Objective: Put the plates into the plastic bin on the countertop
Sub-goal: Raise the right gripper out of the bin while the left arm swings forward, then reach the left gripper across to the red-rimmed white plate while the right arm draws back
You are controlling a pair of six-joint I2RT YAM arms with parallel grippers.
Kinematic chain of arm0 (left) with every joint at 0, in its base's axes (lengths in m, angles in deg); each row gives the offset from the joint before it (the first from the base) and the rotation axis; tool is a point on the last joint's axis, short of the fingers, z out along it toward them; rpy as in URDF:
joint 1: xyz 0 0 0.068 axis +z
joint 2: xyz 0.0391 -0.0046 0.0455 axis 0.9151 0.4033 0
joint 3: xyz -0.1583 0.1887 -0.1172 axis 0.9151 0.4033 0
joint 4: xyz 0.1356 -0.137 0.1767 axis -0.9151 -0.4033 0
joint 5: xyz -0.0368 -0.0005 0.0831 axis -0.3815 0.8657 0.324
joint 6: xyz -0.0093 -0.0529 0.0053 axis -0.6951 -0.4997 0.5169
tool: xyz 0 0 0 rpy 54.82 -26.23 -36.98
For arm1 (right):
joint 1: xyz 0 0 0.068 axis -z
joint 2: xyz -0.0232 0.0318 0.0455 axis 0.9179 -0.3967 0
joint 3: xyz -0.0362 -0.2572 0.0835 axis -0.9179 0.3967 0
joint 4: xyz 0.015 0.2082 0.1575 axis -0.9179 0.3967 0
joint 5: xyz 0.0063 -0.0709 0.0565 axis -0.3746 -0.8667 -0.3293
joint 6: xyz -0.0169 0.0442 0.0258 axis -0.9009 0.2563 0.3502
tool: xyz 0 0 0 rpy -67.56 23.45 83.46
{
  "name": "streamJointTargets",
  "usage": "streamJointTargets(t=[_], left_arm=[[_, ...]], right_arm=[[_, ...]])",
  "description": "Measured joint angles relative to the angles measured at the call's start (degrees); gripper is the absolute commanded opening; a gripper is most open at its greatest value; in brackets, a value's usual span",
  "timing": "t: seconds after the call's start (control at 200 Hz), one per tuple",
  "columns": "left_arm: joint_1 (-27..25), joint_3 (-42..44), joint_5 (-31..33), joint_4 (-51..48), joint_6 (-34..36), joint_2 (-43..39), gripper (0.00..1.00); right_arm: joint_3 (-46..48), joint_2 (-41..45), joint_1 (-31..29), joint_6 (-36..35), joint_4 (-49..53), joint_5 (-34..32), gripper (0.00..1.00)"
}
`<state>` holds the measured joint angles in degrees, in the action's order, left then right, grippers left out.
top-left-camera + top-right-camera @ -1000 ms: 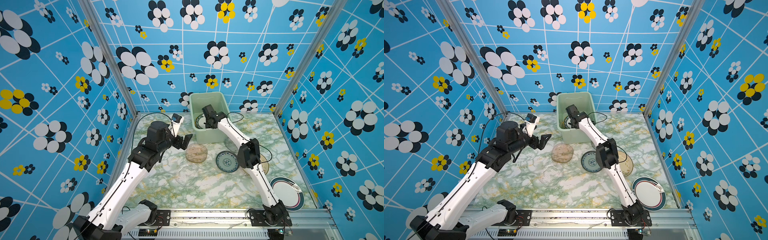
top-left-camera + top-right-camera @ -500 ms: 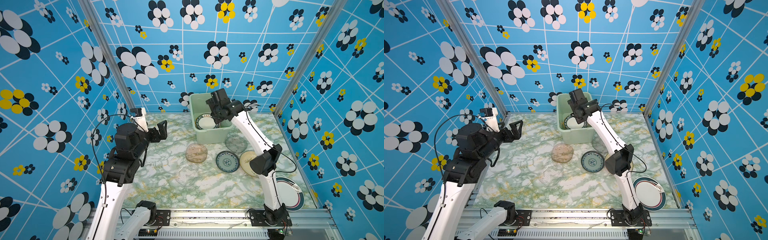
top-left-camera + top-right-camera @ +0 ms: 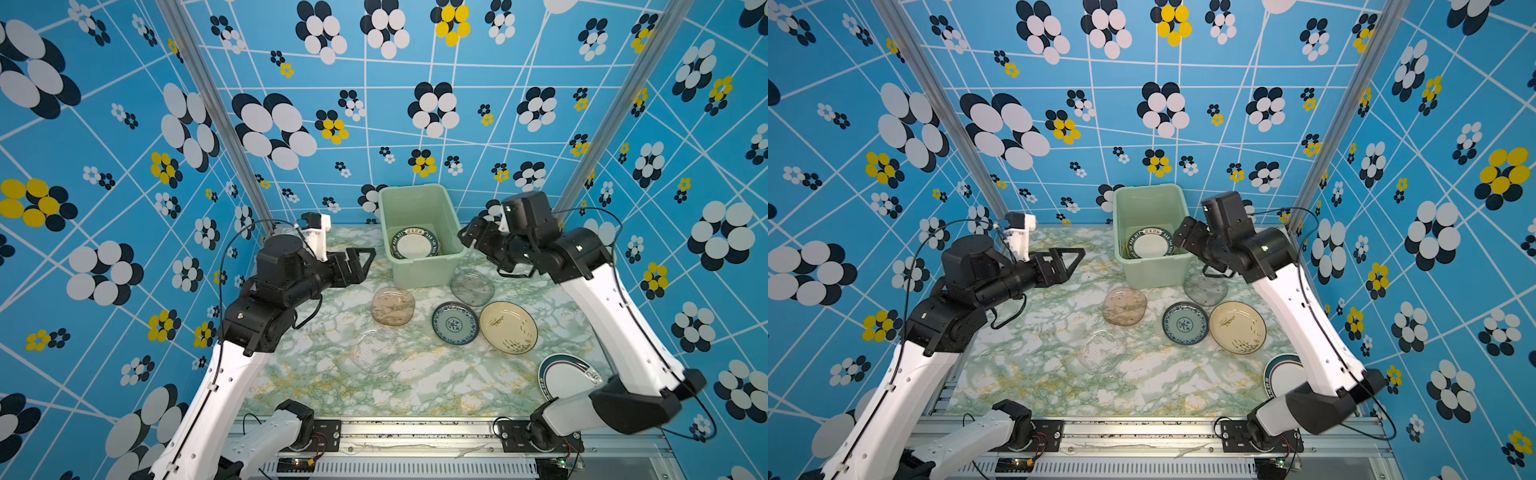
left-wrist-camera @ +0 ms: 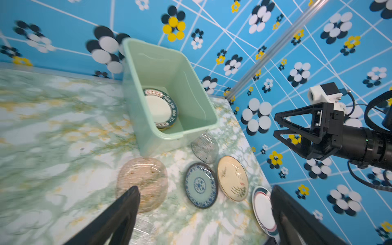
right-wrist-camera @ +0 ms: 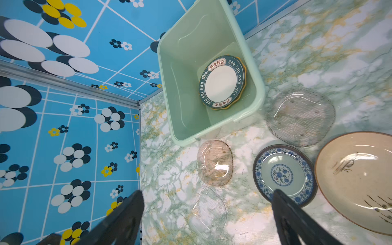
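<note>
**Two plates binned, six left lying on the counter**

Both arms hang above the counter (image 3: 415,386) with nothing in them. The left pincer (image 3: 1073,259) is spread and points at the bin (image 3: 424,272) from its left. The right pincer (image 4: 275,125) is spread too and sits just right of the bin's rim. The bin stands far back against the wall. Inside it a white plate with a dark lettered rim (image 3: 414,243) lies on a yellow one (image 5: 244,70), of which only an edge shows.

The rest lie flat in front of the bin:

- a brown glass plate (image 3: 393,306)
- a clear glass plate (image 3: 372,350), nearer and hard to pick out against the marble
- a grey glass plate (image 3: 472,287), right up against the bin's near right corner
- a blue-patterned plate (image 3: 455,323), rim to rim with a cream plate (image 3: 508,327)
- a white dark-rimmed plate (image 3: 565,376) at the near right, partly hidden by the right arm

I see several ways this could go wrong. The glass plates look thin and slick, so a grip on an edge could slip. Lifting the blue plate may drag the cream one. Reaching for the grey plate may knock the bin. Letting a plate go from too high could chip the stack. If both arms go for the bin together, they could collide.
</note>
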<state>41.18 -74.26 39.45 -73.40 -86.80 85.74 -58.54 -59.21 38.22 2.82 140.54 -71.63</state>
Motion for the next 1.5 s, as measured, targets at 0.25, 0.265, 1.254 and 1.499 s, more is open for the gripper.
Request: streamJointTargets(t=[0.25,0.265,1.254,1.499], left_arm=[[-20.63,1.25,0.35,1.57,-12.61,9.33,0.93],[-21.81,1.55,0.33,1.99,-13.33,9.86,0.93],[-47.56,-12.61,1.81,33.14,-39.85,63.8,0.81],[-47.34,-17.27,-1.86,35.95,-40.24,71.82,0.8]], right_arm=[[17.2,23.41,3.1,-2.64,-11.37,4.57,0.91],[17.05,23.89,3.1,-3.04,-11.45,4.76,0.91],[9.38,28.48,3.15,10.1,31.1,-15.1,0.99],[14.95,26.51,3.21,7.39,22.01,-10.34,0.99]])
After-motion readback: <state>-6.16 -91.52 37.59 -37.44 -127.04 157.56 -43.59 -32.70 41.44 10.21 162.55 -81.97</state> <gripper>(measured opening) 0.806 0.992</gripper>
